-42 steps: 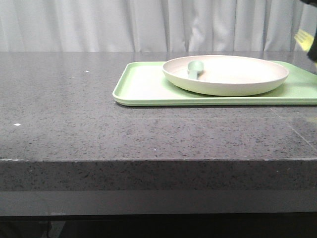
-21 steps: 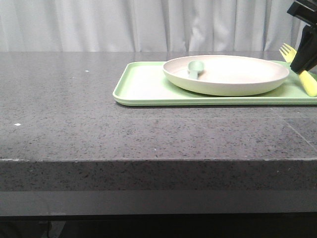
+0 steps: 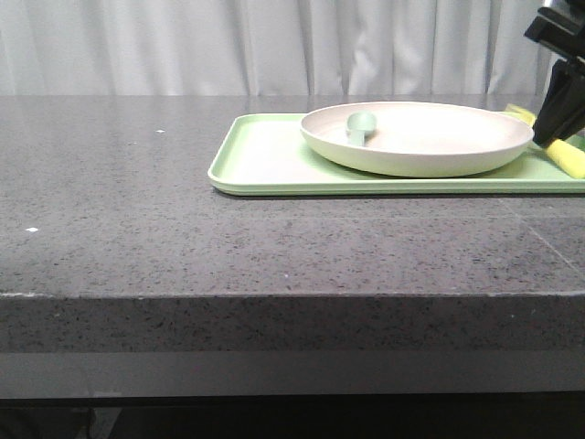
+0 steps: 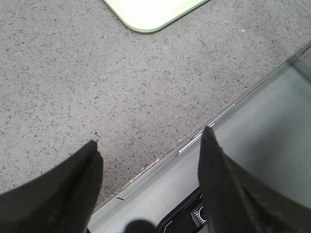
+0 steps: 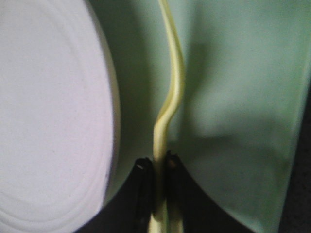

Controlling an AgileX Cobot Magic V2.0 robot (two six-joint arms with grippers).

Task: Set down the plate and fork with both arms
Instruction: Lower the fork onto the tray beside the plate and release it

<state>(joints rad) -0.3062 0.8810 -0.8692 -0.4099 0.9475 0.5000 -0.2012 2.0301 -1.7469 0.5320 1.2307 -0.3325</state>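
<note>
The cream-white plate (image 3: 417, 137) sits on the light-green tray (image 3: 265, 160), with a grey-green spoon (image 3: 359, 126) lying in it. My right gripper (image 3: 556, 123) is at the far right, just beside the plate's right rim, shut on the pale-yellow fork (image 3: 569, 157). In the right wrist view the gripper (image 5: 158, 162) clamps the fork's handle (image 5: 171, 87) edge-on over the tray (image 5: 243, 97), next to the plate (image 5: 48, 111). My left gripper (image 4: 148, 145) is open and empty over the table's near edge, out of the front view.
The dark speckled stone table (image 3: 119, 201) stretches left of the tray. A tray corner (image 4: 150, 12) shows in the left wrist view beyond the fingers. A white curtain (image 3: 228, 46) hangs behind the table.
My right gripper has come in from the upper right edge and lowered the fork down onto the tray beside the plate. Plate and spoon have not moved.
</note>
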